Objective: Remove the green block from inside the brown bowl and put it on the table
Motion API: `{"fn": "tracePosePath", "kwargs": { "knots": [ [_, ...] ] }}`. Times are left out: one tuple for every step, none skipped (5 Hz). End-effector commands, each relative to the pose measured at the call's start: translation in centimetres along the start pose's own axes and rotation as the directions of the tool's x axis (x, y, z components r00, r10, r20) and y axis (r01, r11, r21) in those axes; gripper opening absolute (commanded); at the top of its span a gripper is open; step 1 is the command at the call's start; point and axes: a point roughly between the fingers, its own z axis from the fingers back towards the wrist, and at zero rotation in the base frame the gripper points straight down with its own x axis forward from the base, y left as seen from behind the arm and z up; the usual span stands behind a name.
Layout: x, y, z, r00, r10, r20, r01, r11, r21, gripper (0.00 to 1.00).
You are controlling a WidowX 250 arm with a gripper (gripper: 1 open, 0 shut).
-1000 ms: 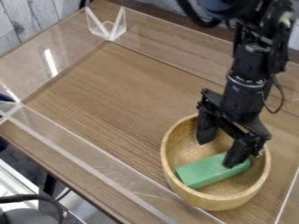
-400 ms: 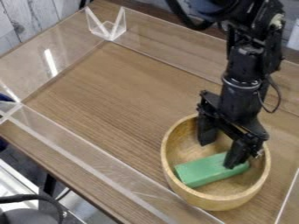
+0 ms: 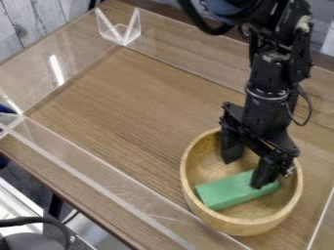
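Observation:
The brown bowl [image 3: 209,211] sits at the front right of the table [image 3: 124,107]. Inside it the green block [image 3: 231,190] lies flat, slanted from lower left to upper right. My black gripper [image 3: 251,159] hangs upright over the bowl, open, its jaws spread wide. One fingertip reaches down near the block's right end, the other reaches inside the bowl near its back wall. Nothing is held between the fingers.
Low clear acrylic walls [image 3: 78,171] edge the table along the front left and the back. A clear acrylic corner piece [image 3: 120,26] stands at the far back. The bowl lies close to the table's front right edge.
The upper arm has shifted slightly left at the top of the view. The gripper and block stay where they were.

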Motion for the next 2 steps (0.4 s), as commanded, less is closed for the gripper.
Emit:
{"fn": "tracePosePath", "kwargs": {
  "knots": [
    [-0.60, -0.71, -1.20, 0.998, -0.039, -0.042, 0.039, 0.999, 0.019, 1.00],
    [-0.76, -0.81, -1.94, 0.999, -0.022, -0.046, 0.023, 1.000, 0.013, 1.00]
  ]
}}
